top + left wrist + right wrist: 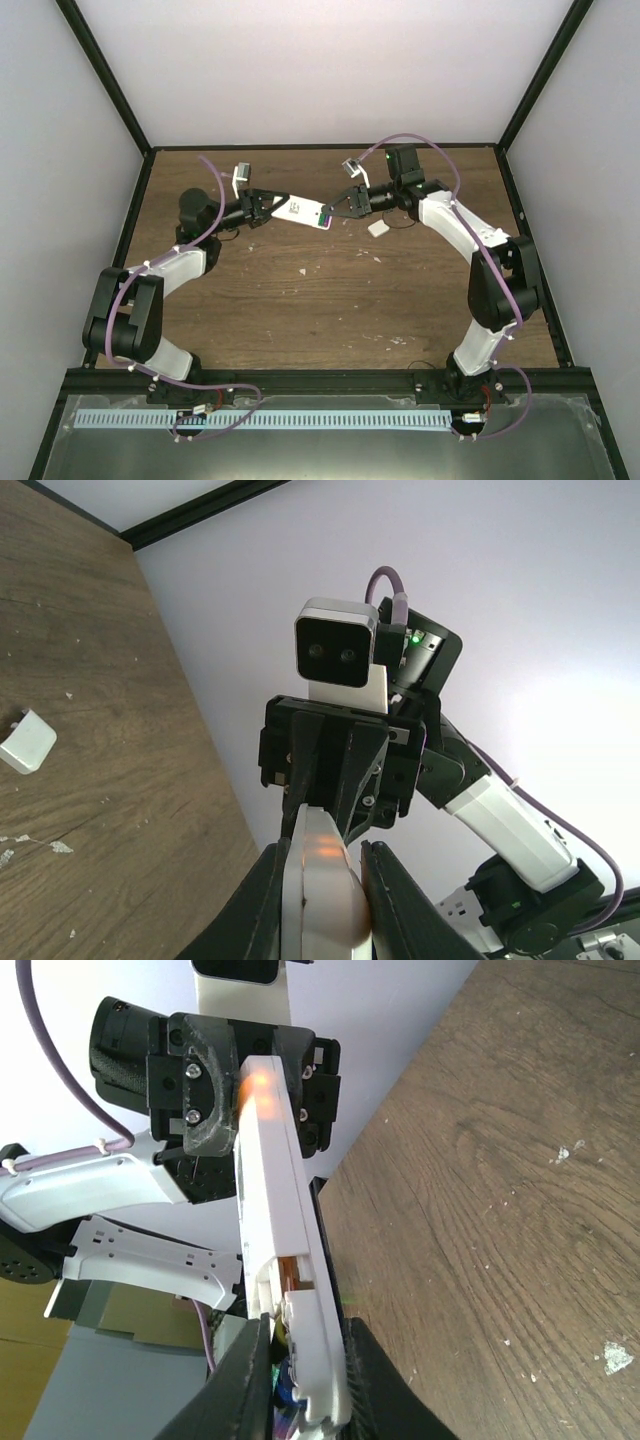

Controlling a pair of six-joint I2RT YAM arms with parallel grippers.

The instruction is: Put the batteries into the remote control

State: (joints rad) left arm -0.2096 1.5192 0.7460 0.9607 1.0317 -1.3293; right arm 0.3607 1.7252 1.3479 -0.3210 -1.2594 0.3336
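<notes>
Remote control is held in the air between both arms, upper middle of the top view, above the wooden table and not touching it. Left gripper is clenched on the remote's left end, and in the left wrist view its fingers press both sides of the white bar. Right gripper is at the other end; in the right wrist view its fingers sit tight against both edges of the bar, so it looks clamped on the remote too. There is a yellow-orange patch on the remote at the left-gripper end. The batteries show as a green and purple sliver at the remote's right end, right at the right gripper's tips; can't tell how fully they are seated. A white label with dark print is on the remote's face, too small to read. No brand is legible on the arms or the wrist camera. A small white squarish piece lies flat on the table, just right of and below the right gripper, apart from the remote. A green light is lit on the right arm's wrist.
</notes>
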